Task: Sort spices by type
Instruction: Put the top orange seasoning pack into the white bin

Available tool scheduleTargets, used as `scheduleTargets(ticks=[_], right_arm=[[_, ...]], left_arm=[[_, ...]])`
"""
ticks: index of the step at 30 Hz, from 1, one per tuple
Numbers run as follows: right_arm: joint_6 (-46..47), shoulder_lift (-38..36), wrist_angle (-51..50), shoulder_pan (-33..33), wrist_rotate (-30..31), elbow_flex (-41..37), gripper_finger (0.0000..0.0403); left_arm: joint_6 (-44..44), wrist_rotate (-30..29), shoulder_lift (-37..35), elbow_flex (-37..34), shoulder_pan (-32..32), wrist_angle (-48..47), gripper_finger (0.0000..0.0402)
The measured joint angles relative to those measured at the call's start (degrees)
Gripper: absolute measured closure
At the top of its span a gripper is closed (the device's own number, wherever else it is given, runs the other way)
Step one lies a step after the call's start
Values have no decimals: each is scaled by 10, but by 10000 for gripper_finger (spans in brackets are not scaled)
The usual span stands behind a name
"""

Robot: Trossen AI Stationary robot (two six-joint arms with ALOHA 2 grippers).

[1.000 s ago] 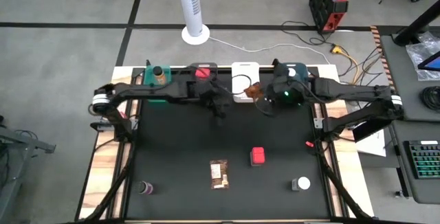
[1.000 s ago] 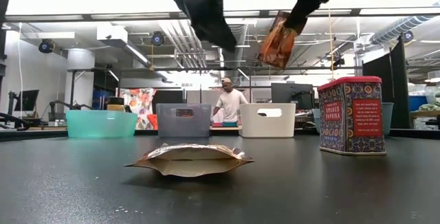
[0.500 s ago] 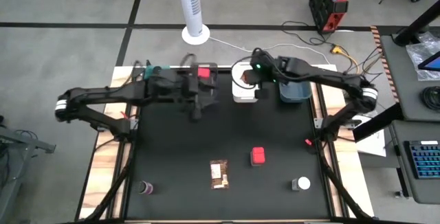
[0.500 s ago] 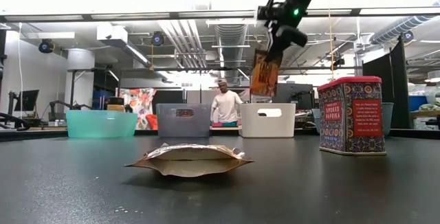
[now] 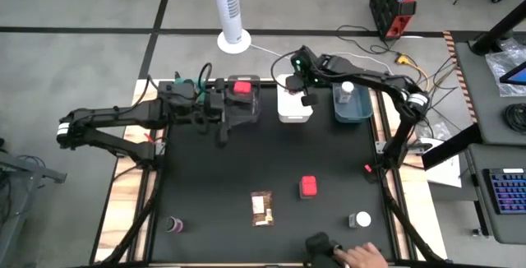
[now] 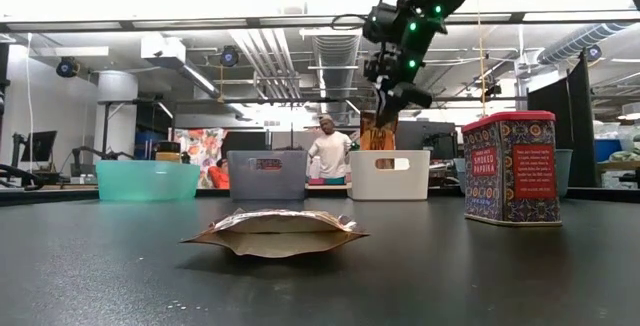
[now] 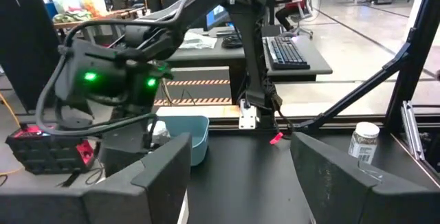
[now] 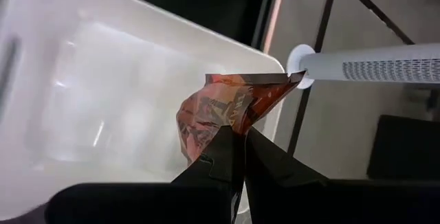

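Note:
My right gripper (image 5: pixel 302 97) hovers over the white bin (image 6: pixel 389 176) at the table's far edge, shut on a flat orange-brown packet (image 8: pixel 218 110). My left gripper (image 5: pixel 223 131) hangs open and empty in front of the grey bin (image 6: pixel 266 175), its fingers (image 7: pixel 159 174) wide apart. On the black table rest a second packet (image 5: pixel 261 208), lying flat, a red square tub (image 5: pixel 309 187), a white-capped jar (image 5: pixel 359 219) and a dark-capped bottle (image 5: pixel 174 224), the last three upright. Another red tub (image 5: pixel 241 87) sits in the grey bin, and another jar (image 5: pixel 347 92) in the blue bin (image 5: pixel 355 110). My right gripper pinches the packet's edge (image 8: pixel 232 129) between its two shut fingers, which slant down from above. The packet (image 6: pixel 378 132) hangs below the fingers, crumpled and lifted clear. Its lower end reaches the white bin's rim in the low view.
A teal bin (image 6: pixel 147 179) stands at the far left of the bin row. At the table's near edge, a person's hand (image 5: pixel 359 256) reaches in beside a dark object (image 5: pixel 319 246). A white tower fan (image 5: pixel 231 9) stands beyond the far edge.
My right gripper has swung toward the far edge and the left, rolled and sunk. It has carried the packet from high above the table down over the white bin. My left gripper has drawn back toward the table's left edge and risen. A hand has appeared at the near edge.

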Motion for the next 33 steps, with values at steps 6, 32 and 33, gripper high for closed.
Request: scheduleTargets(ticks=[6,32,33], right_arm=[[-19,25,12,-25,-5,0,391],[-17,60,15,-39,-40,0,390],[-19,60,15,-39,-40,0,390]], left_arm=[[-10,0,8,0,0,0,169],[-9,0,8,0,0,-9,169],[-9,0,8,0,0,-9,169]])
